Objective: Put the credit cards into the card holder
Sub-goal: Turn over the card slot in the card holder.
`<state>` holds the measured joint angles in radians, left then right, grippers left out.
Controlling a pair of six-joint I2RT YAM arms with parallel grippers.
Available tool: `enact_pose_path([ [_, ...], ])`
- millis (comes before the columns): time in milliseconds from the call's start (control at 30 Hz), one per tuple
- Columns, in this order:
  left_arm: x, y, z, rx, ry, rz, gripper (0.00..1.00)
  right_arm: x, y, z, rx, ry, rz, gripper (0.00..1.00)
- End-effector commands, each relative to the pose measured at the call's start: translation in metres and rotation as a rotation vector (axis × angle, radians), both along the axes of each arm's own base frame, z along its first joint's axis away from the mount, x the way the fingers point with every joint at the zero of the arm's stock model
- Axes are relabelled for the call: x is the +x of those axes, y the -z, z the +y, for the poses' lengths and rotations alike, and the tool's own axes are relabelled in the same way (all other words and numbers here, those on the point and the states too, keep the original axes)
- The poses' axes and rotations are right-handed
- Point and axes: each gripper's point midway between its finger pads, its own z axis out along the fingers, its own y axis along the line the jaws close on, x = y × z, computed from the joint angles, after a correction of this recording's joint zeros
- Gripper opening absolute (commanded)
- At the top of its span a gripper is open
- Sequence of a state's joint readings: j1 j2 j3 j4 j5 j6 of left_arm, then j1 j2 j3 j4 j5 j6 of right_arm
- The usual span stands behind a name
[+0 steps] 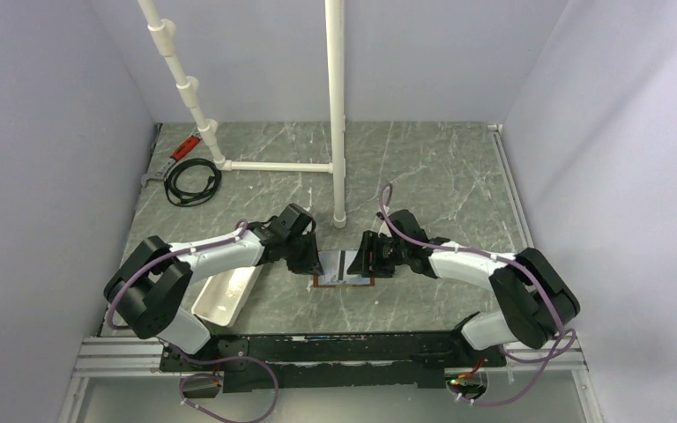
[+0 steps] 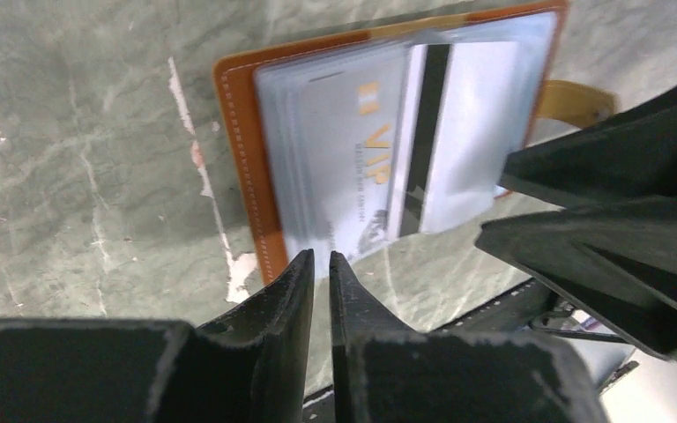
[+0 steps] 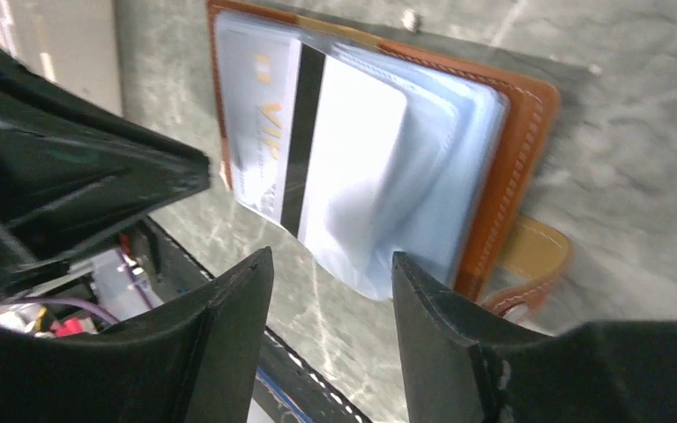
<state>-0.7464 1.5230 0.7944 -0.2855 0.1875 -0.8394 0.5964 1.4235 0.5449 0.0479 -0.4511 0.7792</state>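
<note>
Looking from the top camera, I start at the left, where a long white tray [image 1: 225,295] sits on the grey marble table [image 1: 423,176], partly under my left arm. Next comes the left gripper [image 2: 322,264]. Its fingers [image 2: 282,291] are almost together, with only a thin slit between them. The tips sit right at the near edge of the cards, and I cannot tell if they pinch that edge. Just past those tips lies the card holder [image 2: 242,150], open and flat on the table, with an orange-brown border and pale stitches. The credit cards [image 2: 405,176] lie on it in a loose stack, with shiny clear plastic over them. The grey card [image 2: 344,150] reads "VIP" in gold letters, with a small gold mark above. The small print below is too blurry to read. The pale card [image 2: 467,132] beside it shows a black stripe. A tan strap [image 3: 538,256] sticks out from the holder's edge. Last is the right gripper [image 3: 331,264], its fingers [image 3: 247,291] spread wide and holding nothing, with the cards' edge just past the gap.
</note>
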Motion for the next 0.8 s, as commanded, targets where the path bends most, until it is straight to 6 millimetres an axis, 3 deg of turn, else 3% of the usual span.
enact_pose_path([
  [0,0.008,-0.046,-0.017,-0.086,0.063,-0.082,0.19,0.008,-0.006,-0.024,-0.149,0.027,-0.08,0.56],
  [167,0.01,-0.077,-0.04,-0.177,0.139,-0.136,0.24,0.006,-0.013,-0.029,-0.137,0.029,-0.097,0.58],
  [267,0.011,-0.079,-0.052,-0.178,0.167,-0.135,0.21,0.007,-0.016,-0.029,-0.099,0.041,-0.099,0.57],
  [500,0.026,-0.042,-0.046,-0.031,0.104,-0.109,0.03,0.011,-0.021,-0.026,0.003,0.039,-0.087,0.47],
  [767,0.03,-0.01,-0.046,0.065,0.083,-0.079,0.0,0.01,-0.014,-0.029,-0.001,0.039,-0.073,0.47],
])
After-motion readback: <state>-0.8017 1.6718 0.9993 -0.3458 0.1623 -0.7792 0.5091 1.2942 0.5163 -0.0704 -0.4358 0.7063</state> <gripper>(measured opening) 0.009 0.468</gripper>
